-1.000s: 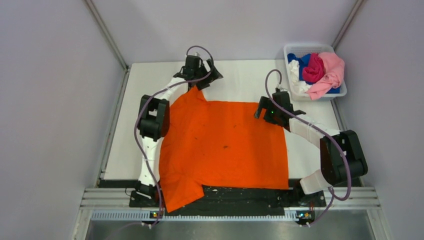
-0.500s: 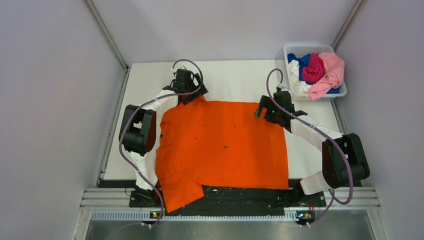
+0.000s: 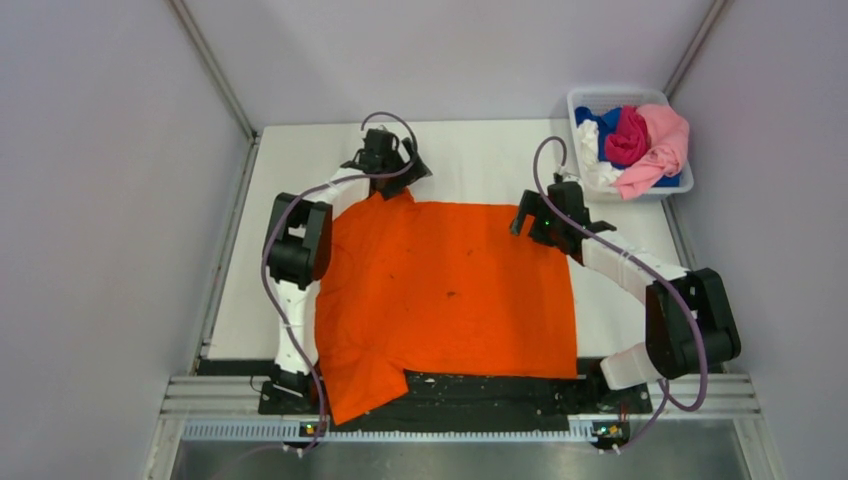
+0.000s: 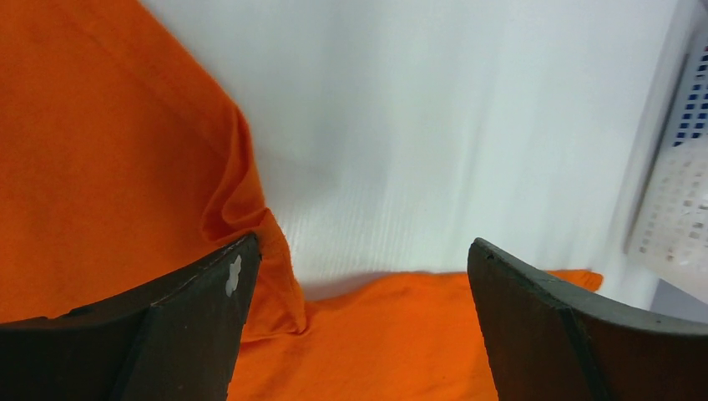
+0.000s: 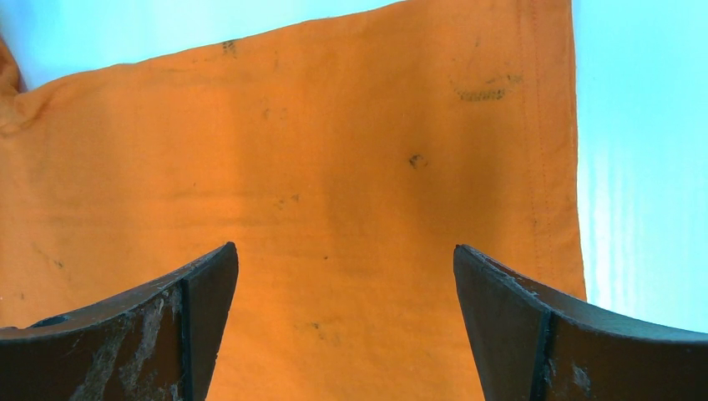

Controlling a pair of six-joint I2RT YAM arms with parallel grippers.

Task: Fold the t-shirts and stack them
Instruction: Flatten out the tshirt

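White table (image 3: 480,150), 1 orange t-shirt (image 3: 450,290) flat, 1 bin (image 3: 575,100), L claw (image 4: 359,259), R claw (image 5: 346,251) both apart

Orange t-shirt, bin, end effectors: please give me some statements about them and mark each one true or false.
1. The orange t-shirt lies spread on the table. True.
2. The left end effector grips the shirt. False: its jaws are open, holding nothing.
3. The white bin holds crumpled garments in pink, magenta, blue and white. True.
4. The bin stands at the table's far left corner. False: far right corner.
5. The right end effector is open above the orange t-shirt. True.
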